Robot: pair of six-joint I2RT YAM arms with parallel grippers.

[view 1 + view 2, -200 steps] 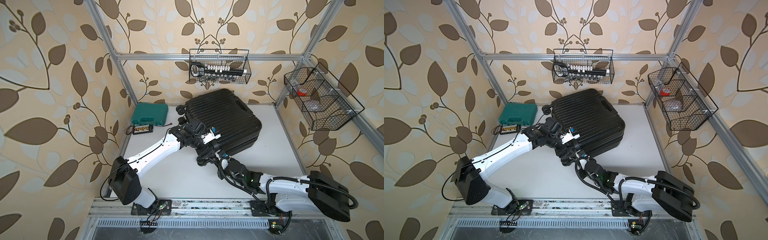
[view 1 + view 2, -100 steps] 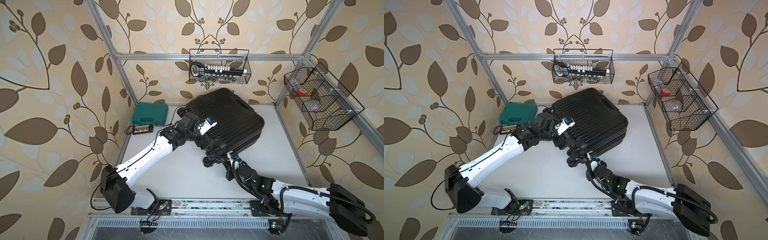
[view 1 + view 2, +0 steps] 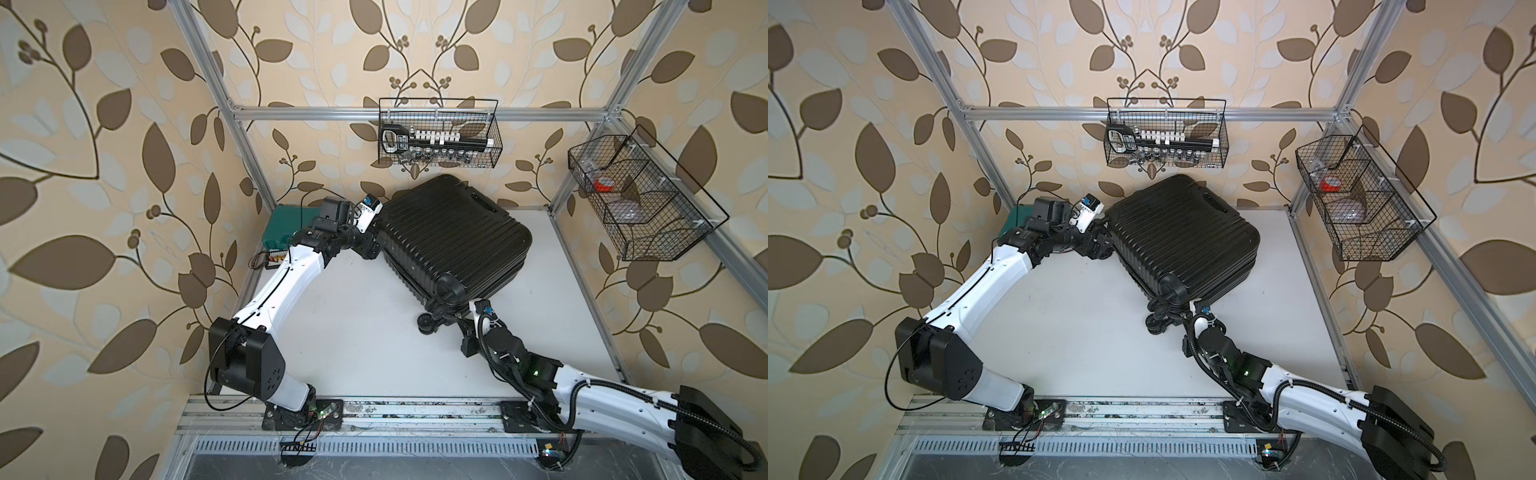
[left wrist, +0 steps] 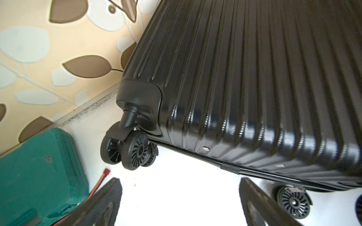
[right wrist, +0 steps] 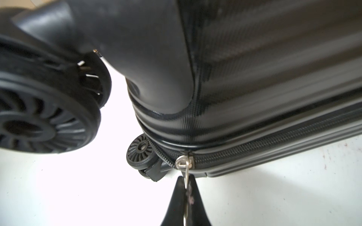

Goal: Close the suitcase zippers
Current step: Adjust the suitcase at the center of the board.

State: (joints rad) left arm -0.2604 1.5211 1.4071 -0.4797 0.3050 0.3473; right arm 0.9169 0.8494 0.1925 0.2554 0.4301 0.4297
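Right wrist view: at lower centre, the right jaws are closed on the metal pull (image 5: 185, 174) of the zippers (image 5: 274, 143), just beside a corner wheel (image 5: 140, 154). The tab is pinched edge-on, presumably so that the slider can be drawn along the seam. The teeth to the right of the slider are meshed; whether the stretch toward the wheel is joined cannot be told. In both top views the suitcase (image 3: 453, 237) (image 3: 1183, 245) is laid flat on the white surface (image 3: 365, 332) at centre frame, shells together. In the left wrist view the left jaws are spread wide and empty, held off the shell near the green case (image 4: 39, 166), probably placed to brace the suitcase against the pull.
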